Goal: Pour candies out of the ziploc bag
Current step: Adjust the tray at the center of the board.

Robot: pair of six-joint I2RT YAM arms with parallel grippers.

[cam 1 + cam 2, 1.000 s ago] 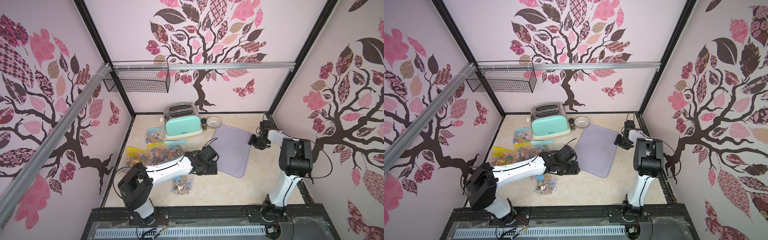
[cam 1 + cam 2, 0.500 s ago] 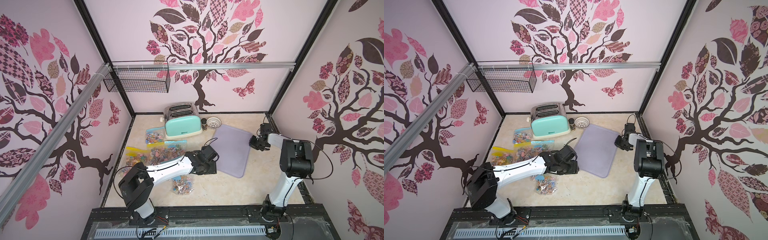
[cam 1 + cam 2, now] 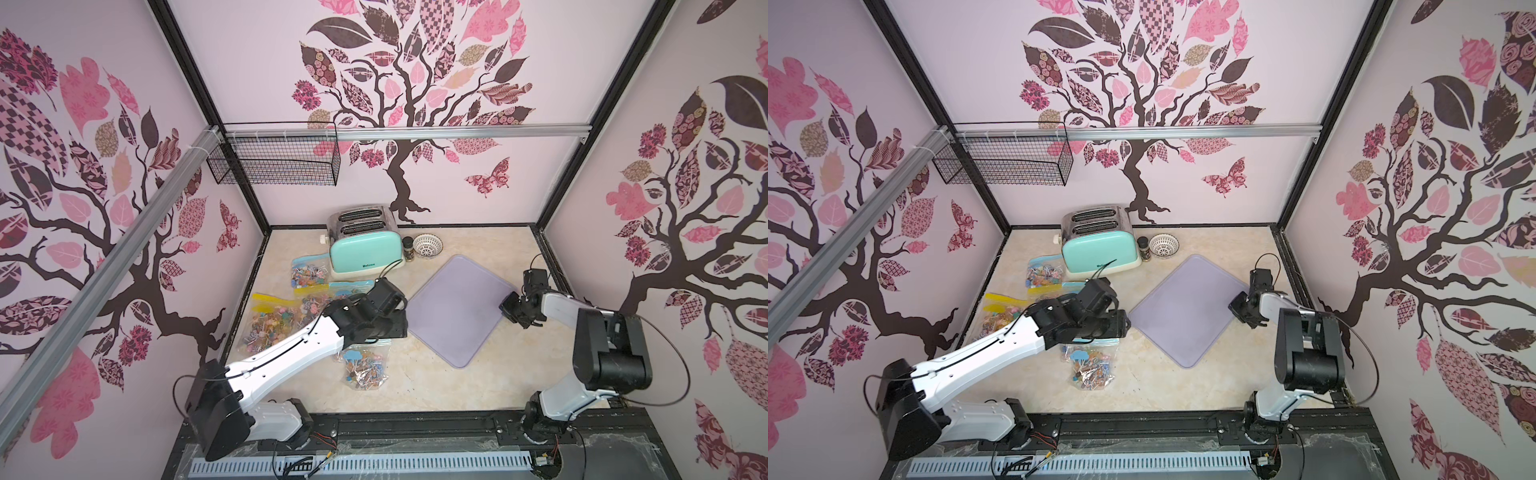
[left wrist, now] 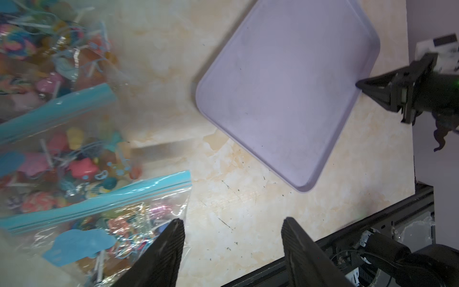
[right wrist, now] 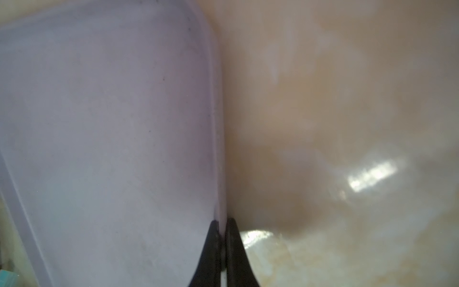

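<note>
Since 1 second ago the right gripper point(image 5: 221, 221) has closed; it now pinches the rim of the lavender tray point(image 3: 457, 316), a smooth, stiff plastic sheet with rounded corners. The left gripper point(image 4: 232, 221) hangs with its 2 ribbed jaws apart, just beside a corner of the nearest ziploc bag point(image 4: 99, 223). The bag lies flat on the marbled table point(image 3: 436, 386) among several others. It is thin, clear, crinkled film with a blue zip strip. It probably handles limp, slippery and light, lumpy with candies point(image 4: 82, 169). Gripping a bottom corner should let the mouth hang down.
</note>
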